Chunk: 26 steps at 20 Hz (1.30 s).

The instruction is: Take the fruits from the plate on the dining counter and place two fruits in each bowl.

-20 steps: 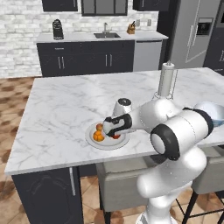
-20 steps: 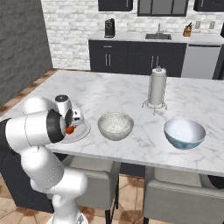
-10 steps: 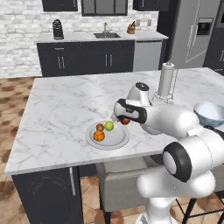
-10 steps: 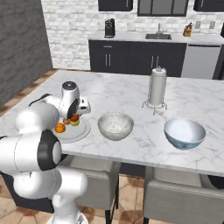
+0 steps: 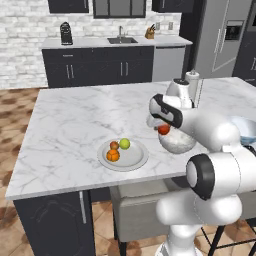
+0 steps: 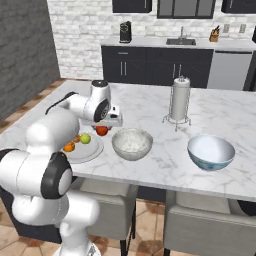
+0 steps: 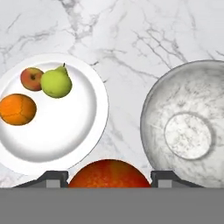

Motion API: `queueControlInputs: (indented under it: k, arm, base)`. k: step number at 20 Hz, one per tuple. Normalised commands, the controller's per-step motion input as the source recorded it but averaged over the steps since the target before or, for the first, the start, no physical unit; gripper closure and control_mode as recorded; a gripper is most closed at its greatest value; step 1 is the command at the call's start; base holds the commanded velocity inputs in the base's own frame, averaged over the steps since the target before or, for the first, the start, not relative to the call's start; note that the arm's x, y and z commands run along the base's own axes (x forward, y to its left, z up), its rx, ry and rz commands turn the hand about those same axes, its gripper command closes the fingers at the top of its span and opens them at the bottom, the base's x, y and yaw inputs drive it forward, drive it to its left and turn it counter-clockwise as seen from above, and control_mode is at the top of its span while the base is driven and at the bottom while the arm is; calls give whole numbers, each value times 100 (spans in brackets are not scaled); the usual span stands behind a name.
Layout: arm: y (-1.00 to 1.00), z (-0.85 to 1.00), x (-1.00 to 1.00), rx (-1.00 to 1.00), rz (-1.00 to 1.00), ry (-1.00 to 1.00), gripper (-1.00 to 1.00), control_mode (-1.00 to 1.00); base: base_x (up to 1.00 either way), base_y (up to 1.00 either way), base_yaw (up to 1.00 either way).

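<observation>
Left base view: I see tool (image 5: 163, 129) pinching red-orange fruit (image 5: 164, 130) above surface (image 5: 75, 120), between plate (image 5: 135, 159) and speckled bowl (image 5: 177, 142).
Right base view: three fruits on plate (image 6: 90, 151).
Hand view: pear-like yellow-green fruit (image 7: 55, 82), stem end toward upper right.

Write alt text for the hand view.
The gripper holds a red-orange fruit above marble, between a white plate carrying an orange, a green pear and a reddish apple, and an empty speckled bowl.
</observation>
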Motion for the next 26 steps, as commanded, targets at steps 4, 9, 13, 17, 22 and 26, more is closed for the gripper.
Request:
queueControlInputs:
  k: [4, 9, 13, 17, 22, 26]
  arm:
    - [-82, -11, 11, -3, -12, 22, 100, -100]
    - [-69, -21, 15, -3, -10, 9, 100, -100]
    - [-23, -49, 3, -18, -8, 0, 100, -100]
    - [-16, -43, 23, -9, -2, 0, 100, -100]
    - [-9, -41, 16, -4, -2, 2, 100, -100]
    - [-3, -30, 8, 0, 0, 0, 100, -100]
  base:
    - [0, 0, 0]
    - [0, 0, 0]
    - [0, 0, 0]
    - [0, 0, 0]
    - [0, 0, 0]
    - [0, 0, 0]
